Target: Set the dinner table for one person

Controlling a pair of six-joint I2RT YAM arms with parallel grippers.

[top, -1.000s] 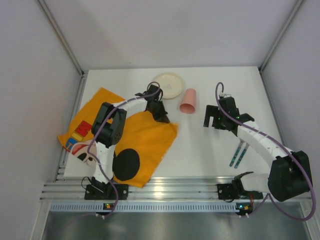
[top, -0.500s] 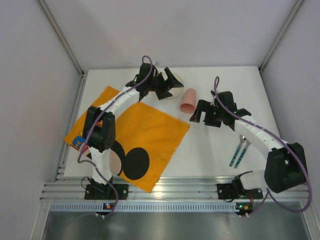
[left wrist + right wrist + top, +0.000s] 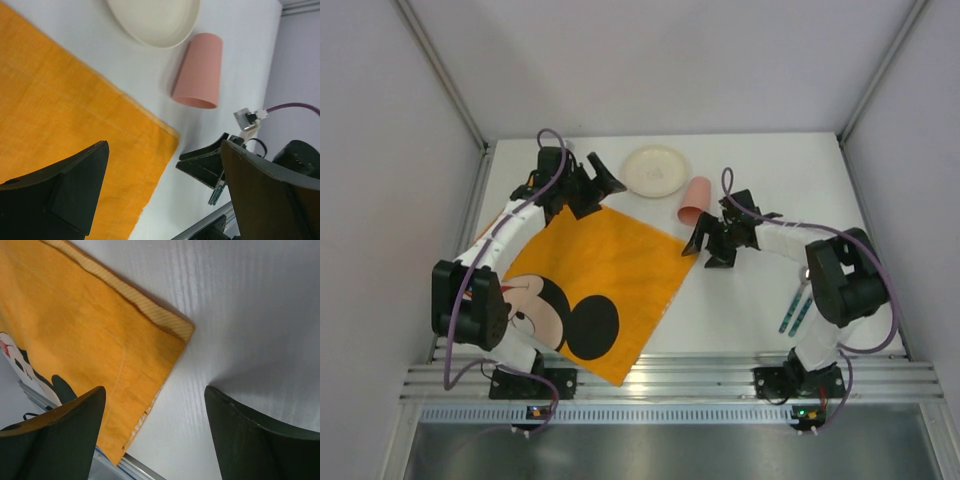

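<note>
The white dinner table [image 3: 760, 300] carries an orange Mickey Mouse placemat [image 3: 590, 280] spread flat on its left half. My left gripper [image 3: 595, 192] hovers open over the placemat's far corner, holding nothing; in the left wrist view the left gripper [image 3: 165, 195] stands over the placemat [image 3: 60, 115] edge. My right gripper [image 3: 705, 252] is open at the placemat's right corner; the right wrist view shows the right gripper [image 3: 155, 435] straddling the placemat [image 3: 100, 340] edge and bare table [image 3: 240, 315]. A cream plate [image 3: 657, 170] and a pink cup [image 3: 695, 200] on its side lie at the back.
Cutlery with teal handles [image 3: 797, 308] lies near the front right. The plate [image 3: 155, 20] and cup [image 3: 198, 70] are just beyond the placemat's far edge. Grey walls enclose the table on three sides, and a metal rail [image 3: 670, 375] runs along the front.
The left gripper opened and let go of the placemat, which now lies spread flat. The left arm swung left; the right gripper moved left to the placemat's right corner, jaws narrowing slightly.
</note>
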